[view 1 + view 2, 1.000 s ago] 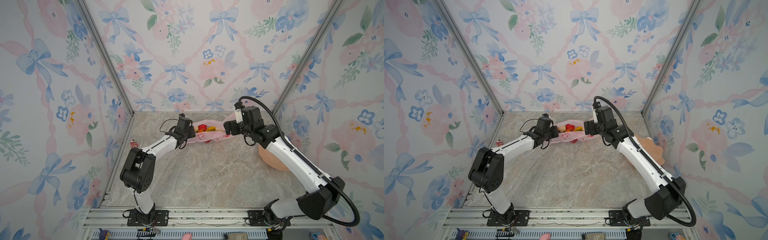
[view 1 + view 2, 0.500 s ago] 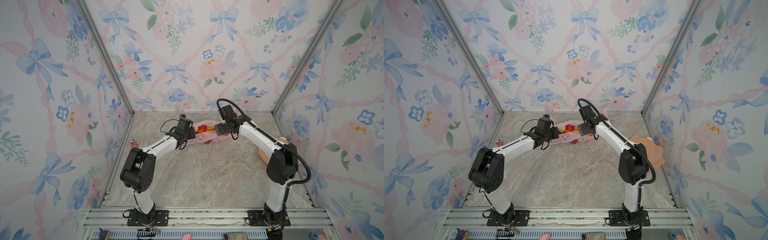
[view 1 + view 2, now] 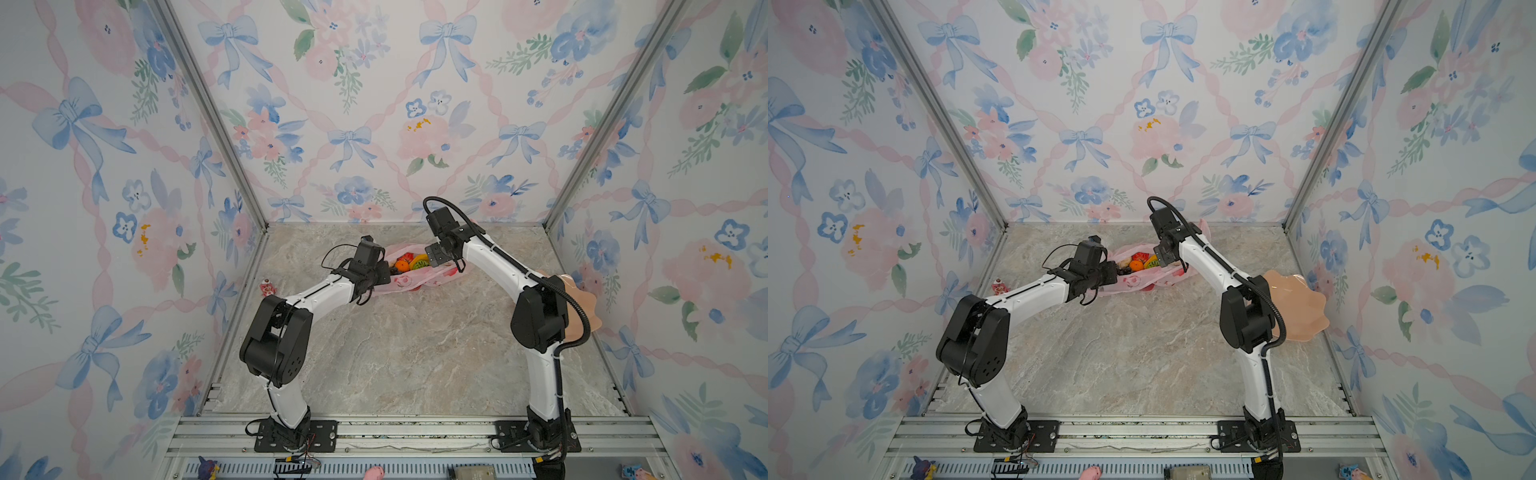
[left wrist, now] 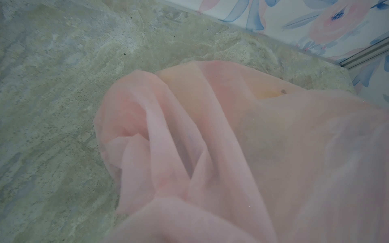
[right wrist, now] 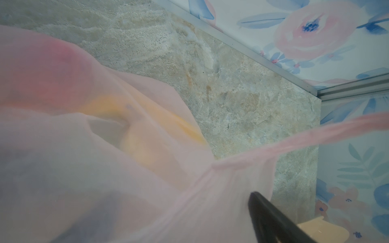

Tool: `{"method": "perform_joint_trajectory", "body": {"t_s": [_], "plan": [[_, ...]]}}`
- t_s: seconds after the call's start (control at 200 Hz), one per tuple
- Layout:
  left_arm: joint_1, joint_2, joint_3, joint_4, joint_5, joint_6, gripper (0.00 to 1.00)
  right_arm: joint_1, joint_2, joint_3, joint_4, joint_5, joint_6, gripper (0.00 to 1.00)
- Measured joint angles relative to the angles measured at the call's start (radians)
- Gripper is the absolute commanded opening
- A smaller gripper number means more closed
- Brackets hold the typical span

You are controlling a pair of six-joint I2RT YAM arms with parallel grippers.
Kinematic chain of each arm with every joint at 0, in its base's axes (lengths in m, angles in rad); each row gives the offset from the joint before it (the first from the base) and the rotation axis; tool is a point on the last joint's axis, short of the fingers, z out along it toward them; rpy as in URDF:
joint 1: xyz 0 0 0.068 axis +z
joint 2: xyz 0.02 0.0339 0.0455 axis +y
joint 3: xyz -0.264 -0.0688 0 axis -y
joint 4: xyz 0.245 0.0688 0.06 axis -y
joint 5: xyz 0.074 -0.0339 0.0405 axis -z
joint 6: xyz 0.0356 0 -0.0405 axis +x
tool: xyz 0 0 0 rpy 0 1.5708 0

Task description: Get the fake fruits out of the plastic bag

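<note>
At the rear centre of the tabletop (image 3: 395, 353), the plastic bag (image 3: 409, 283) lies long axis left-to-right, mouth upward, fake fruits (image 3: 409, 264) inside. The left tool (image 3: 386, 272) clamps its left end; the right tool (image 3: 433, 258) stands open at its right.

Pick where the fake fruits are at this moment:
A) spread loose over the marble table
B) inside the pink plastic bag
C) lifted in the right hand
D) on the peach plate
B: in a top view the fake fruits sit bunched in the open mouth of the plastic bag, and the part of the plate that shows carries none.
</note>
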Motion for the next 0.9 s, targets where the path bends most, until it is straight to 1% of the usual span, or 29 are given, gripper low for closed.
{"method": "perform_joint_trajectory", "body": {"t_s": [0.115,0.165,0.195,0.22,0.225,0.245,0.255,0.26,0.28,0.295,0.3,0.305,0.32,0.325,0.33,0.34,0.345,0.35,0.365,0.38,0.42,0.45,0.525,0.6,0.625,0.63,0.71,0.81,0.9], "plan": [[0.0,-0.006,-0.005,0.001,0.0,0.0,0.0,0.0,0.054,0.034,-0.013,0.0,-0.008,0.86],[0.005,-0.01,-0.013,0.008,0.004,-0.001,0.0,-0.001,0.075,0.041,-0.02,-0.001,-0.009,0.78],[0.008,-0.011,-0.019,0.013,0.01,-0.002,0.0,-0.002,0.084,0.044,-0.023,-0.001,-0.011,0.69],[0.012,-0.013,-0.025,0.018,0.016,-0.004,0.0,-0.003,0.094,0.047,-0.027,-0.003,-0.016,0.59],[0.012,-0.013,-0.025,0.018,0.016,-0.004,0.0,-0.003,0.094,0.047,-0.027,-0.003,-0.016,0.59],[0.016,-0.013,-0.03,0.023,0.022,-0.004,0.0,-0.004,0.099,0.051,-0.032,-0.005,-0.008,0.5],[0.019,-0.013,-0.033,0.026,0.024,-0.004,0.0,-0.006,0.101,0.053,-0.034,-0.006,-0.017,0.46],[0.019,-0.013,-0.033,0.026,0.024,-0.004,0.0,-0.006,0.101,0.053,-0.034,-0.006,-0.017,0.46],[0.023,-0.014,-0.037,0.029,0.027,-0.005,0.0,-0.008,0.107,0.058,-0.037,-0.009,-0.008,0.37],[0.027,-0.014,-0.04,0.03,0.03,-0.005,0.0,-0.009,0.108,0.06,-0.037,-0.01,-0.015,0.32],[0.028,-0.014,-0.041,0.031,0.031,-0.005,0.0,-0.009,0.109,0.06,-0.036,-0.011,-0.012,0.32],[0.029,-0.014,-0.043,0.032,0.031,-0.005,0.0,-0.009,0.109,0.06,-0.036,-0.013,-0.009,0.28],[0.033,-0.015,-0.046,0.034,0.033,-0.005,0.0,-0.01,0.11,0.061,-0.037,-0.016,-0.008,0.22],[0.034,-0.015,-0.047,0.035,0.034,-0.005,0.0,-0.01,0.11,0.061,-0.036,-0.017,-0.01,0.22],[0.035,-0.015,-0.048,0.036,0.034,-0.005,0.0,-0.011,0.11,0.061,-0.036,-0.018,-0.012,0.19],[0.037,-0.015,-0.051,0.038,0.034,-0.004,0.0,-0.012,0.11,0.061,-0.036,-0.024,-0.005,0.16],[0.038,-0.016,-0.053,0.038,0.034,-0.005,0.0,-0.013,0.11,0.061,-0.036,-0.025,-0.003,0.16],[0.039,-0.016,-0.053,0.039,0.035,-0.005,0.0,-0.013,0.11,0.061,-0.036,-0.027,-0.002,0.14],[0.042,-0.017,-0.057,0.04,0.037,-0.005,0.0,-0.016,0.11,0.061,-0.035,-0.035,-0.006,0.11],[0.043,-0.017,-0.06,0.043,0.038,-0.004,0.0,-0.018,0.109,0.061,-0.035,-0.044,0.003,0.06],[0.049,-0.02,-0.069,0.048,0.041,-0.004,0.0,-0.028,0.106,0.061,-0.029,-0.075,0.019,0.0],[0.053,-0.023,-0.075,0.052,0.045,-0.004,0.0,-0.037,0.101,0.054,-0.018,-0.103,0.028,0.0],[0.062,-0.034,-0.095,0.06,0.053,0.001,0.0,-0.084,0.048,-0.015,0.039,-0.221,0.076,0.0],[0.067,-0.044,-0.104,0.063,0.056,0.02,0.0,-0.156,-0.064,-0.172,0.167,-0.386,0.164,0.0],[0.067,-0.047,-0.105,0.064,0.059,0.027,0.0,-0.181,-0.105,-0.222,0.196,-0.423,0.183,0.0],[0.067,-0.047,-0.105,0.064,0.059,0.029,0.0,-0.19,-0.116,-0.237,0.211,-0.446,0.201,0.0],[0.066,-0.049,-0.105,0.085,0.071,0.057,0.0,-0.27,-0.236,-0.376,0.333,-0.594,0.306,0.0],[0.063,-0.05,-0.105,0.103,0.086,0.085,0.01,-0.319,-0.294,-0.431,0.43,-0.719,0.408,0.0],[0.062,-0.05,-0.105,0.104,0.085,0.106,0.01,-0.325,-0.294,-0.433,0.486,-0.785,0.472,0.0]]}}
